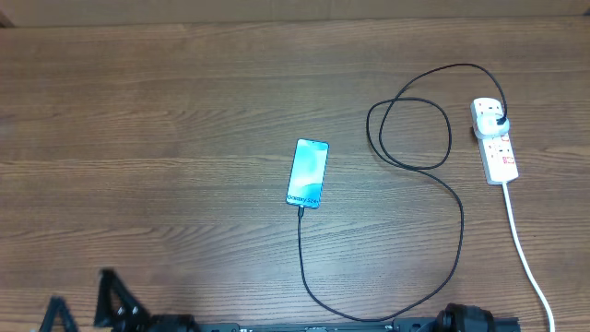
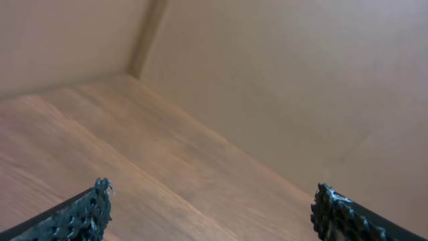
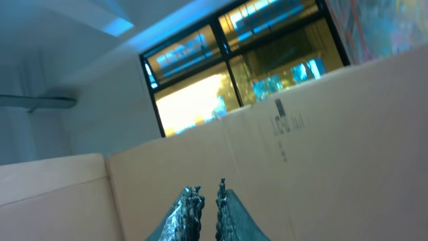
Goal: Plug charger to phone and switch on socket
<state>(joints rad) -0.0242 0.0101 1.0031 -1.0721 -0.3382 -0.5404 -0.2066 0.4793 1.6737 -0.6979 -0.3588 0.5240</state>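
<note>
The charger (image 1: 458, 231) seems to be joined at both ends. Its tip meets the near end of the phone (image 1: 309, 172), which lies mid-surface with its screen lit, and its white plug head sits in the far end of the socket (image 1: 495, 138) at the right. What probably remains is the switch. The red-marked switches are too small to tell whether they are on or off.

Both arms sit at the near edge, clear of everything. The left hand (image 2: 212, 194) is spread wide over bare wood. The right hand (image 3: 207, 194) has its fingers almost pressed together, holding nothing, and points up at a cardboard wall (image 3: 321, 147).

The right hand is the nearer one for the switch. It would need to reach far and right and press down with its tips together.

The surface (image 1: 138, 138) is open on the left, with the phone at the centre. On the right, the charger's loops lie just left of the socket and the white cord (image 1: 525, 249) trails toward the near edge, so a path from above looks safest.
</note>
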